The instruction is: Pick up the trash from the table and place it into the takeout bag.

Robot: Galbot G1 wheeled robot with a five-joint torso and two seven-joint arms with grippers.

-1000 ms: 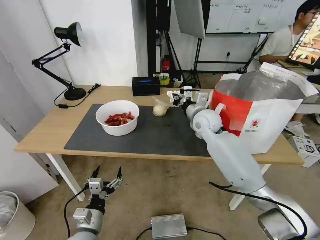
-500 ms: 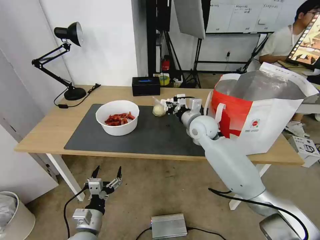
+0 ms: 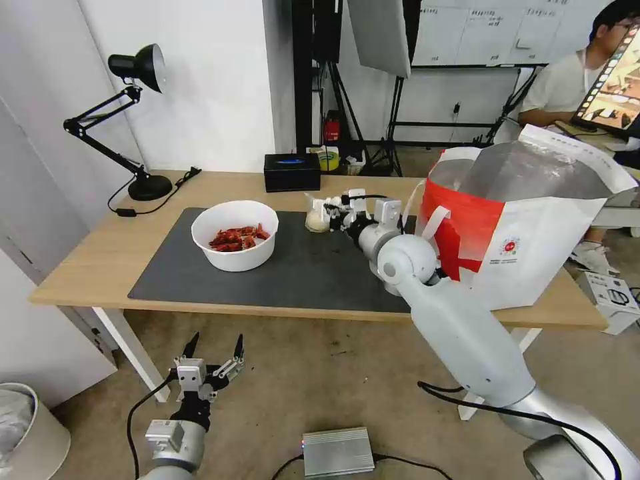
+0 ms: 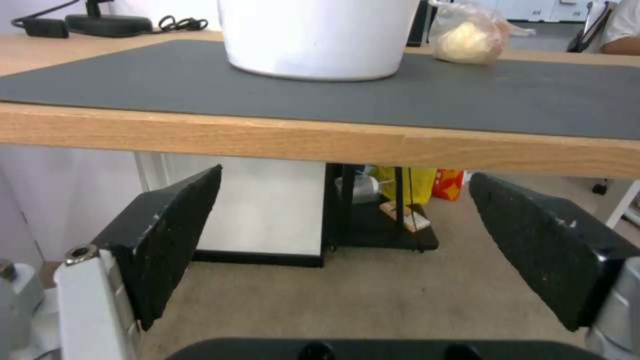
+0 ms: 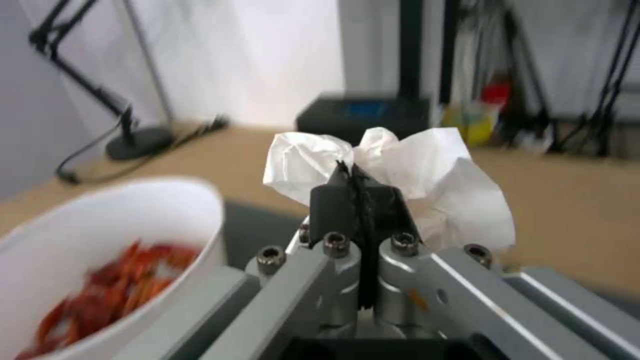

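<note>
The right tool (image 5: 351,175) pinches a crumpled tissue (image 5: 407,165) over the counter (image 3: 100,260), beside the small bag (image 3: 316,219). The left tool (image 3: 213,350) hangs spread wide below the counter's near edge.

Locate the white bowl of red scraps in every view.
Head view: white bowl on the grey mat's left part.
Left wrist view: white bowl on the grey mat, past the table edge.
Right wrist view: white bowl beside the right gripper shut on tissue.
Shared landmark: the black lamp base.
</note>
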